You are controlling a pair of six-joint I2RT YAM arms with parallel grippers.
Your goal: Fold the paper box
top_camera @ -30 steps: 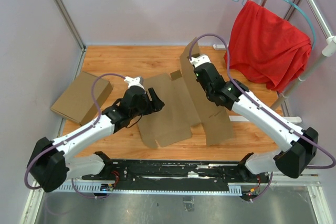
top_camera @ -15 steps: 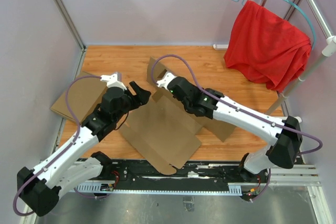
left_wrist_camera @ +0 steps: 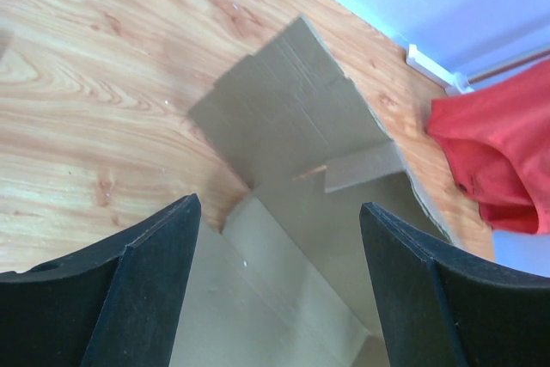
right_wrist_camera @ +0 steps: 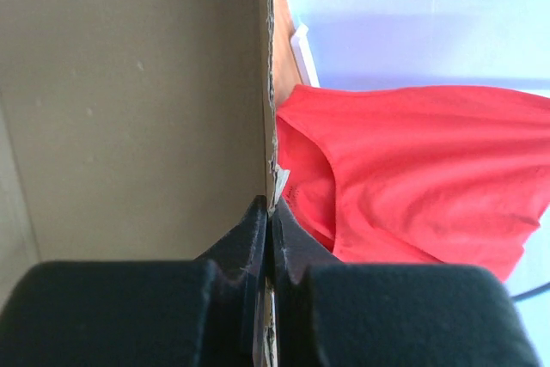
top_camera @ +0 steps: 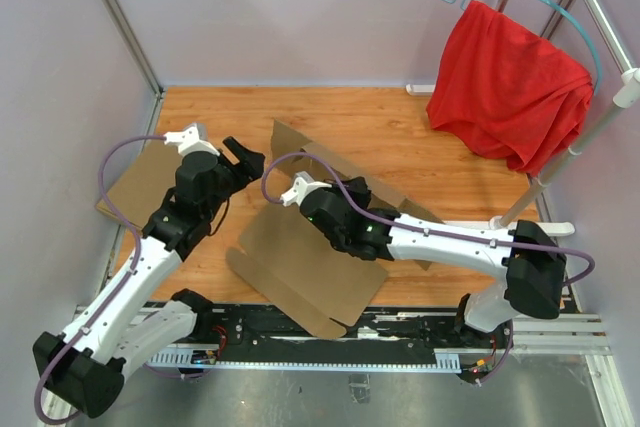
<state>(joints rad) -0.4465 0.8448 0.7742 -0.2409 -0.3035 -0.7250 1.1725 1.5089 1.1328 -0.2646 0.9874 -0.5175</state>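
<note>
The paper box (top_camera: pixel 300 262) is a large brown die-cut cardboard sheet in the middle of the wooden table, one panel flat near the front and other flaps raised toward the back (top_camera: pixel 290 142). My right gripper (top_camera: pixel 288 193) is shut on an edge of it; the right wrist view shows the jaws (right_wrist_camera: pixel 271 212) pinched on the thin edge, with the panel (right_wrist_camera: pixel 129 83) filling the left. My left gripper (top_camera: pixel 248 157) is open and empty just left of the raised flap. In the left wrist view it (left_wrist_camera: pixel 279 208) hovers over the cardboard (left_wrist_camera: pixel 292 118).
A lighter tan finished box (top_camera: pixel 130 182) lies at the left edge, partly behind my left arm. A red cloth (top_camera: pixel 510 87) hangs on a rack at the back right and shows in both wrist views (right_wrist_camera: pixel 404 178). A black rail (top_camera: pixel 330 322) runs along the front edge.
My right gripper has dragged the cardboard left and toward the front, turning it. My left arm has swung left and back, its gripper still open.
</note>
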